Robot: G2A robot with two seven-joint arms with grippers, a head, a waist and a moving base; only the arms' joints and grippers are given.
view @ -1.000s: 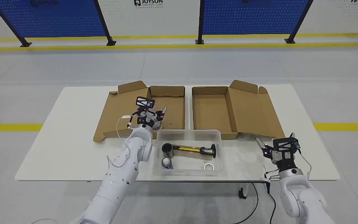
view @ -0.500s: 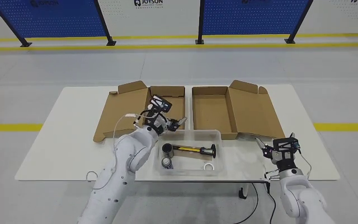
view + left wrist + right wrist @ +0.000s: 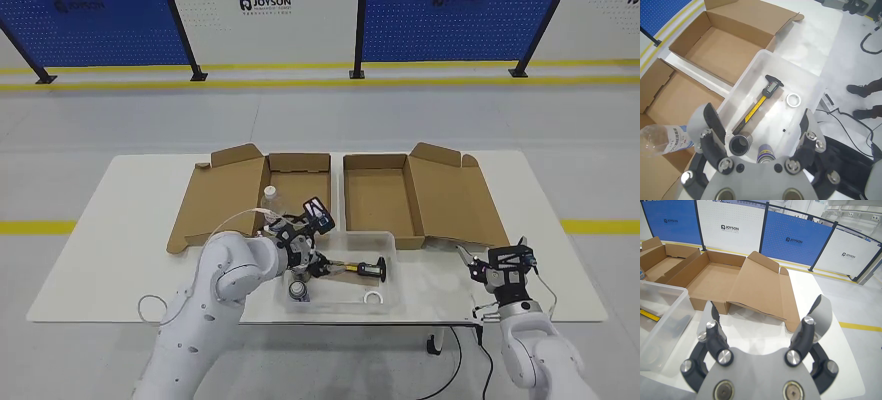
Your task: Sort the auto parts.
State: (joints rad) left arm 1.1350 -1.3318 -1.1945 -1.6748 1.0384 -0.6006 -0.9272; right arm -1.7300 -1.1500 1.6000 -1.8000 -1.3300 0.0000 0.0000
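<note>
White rectangular tabletop [image 3: 120, 230] on a pale grey floor [image 3: 320, 110] crossed by yellow lines, with blue and white perforated panels [image 3: 90, 30] on black feet behind. On the tabletop, two open brown cardboard boxes side by side: left cardboard box [image 3: 305, 180] holding a clear plastic bottle [image 3: 268, 197] with a blue-and-white label, right cardboard box [image 3: 375, 200] with its lid flap folded out to the right. Just in front of both, a clear plastic rectangular bin [image 3: 745, 73]. Inside the bin: a black digital caliper [image 3: 761, 102] with a yellow scale, flat along the middle; a flat silver metal ring [image 3: 793, 100] near the caliper's head, apart from it; a dark hollow steel sleeve [image 3: 740, 144] at the tip of the scale, contact impossible to judge; a small metal can [image 3: 766, 153] with a blue-purple label just beside the sleeve. Left end effector [image 3: 757, 108] above the sleeve-and-can end of the bin, fingers spread wide, holding nothing. Right end effector [image 3: 765, 300] over the near right part of the tabletop, well apart from the bin, likewise spread wide and empty.
</note>
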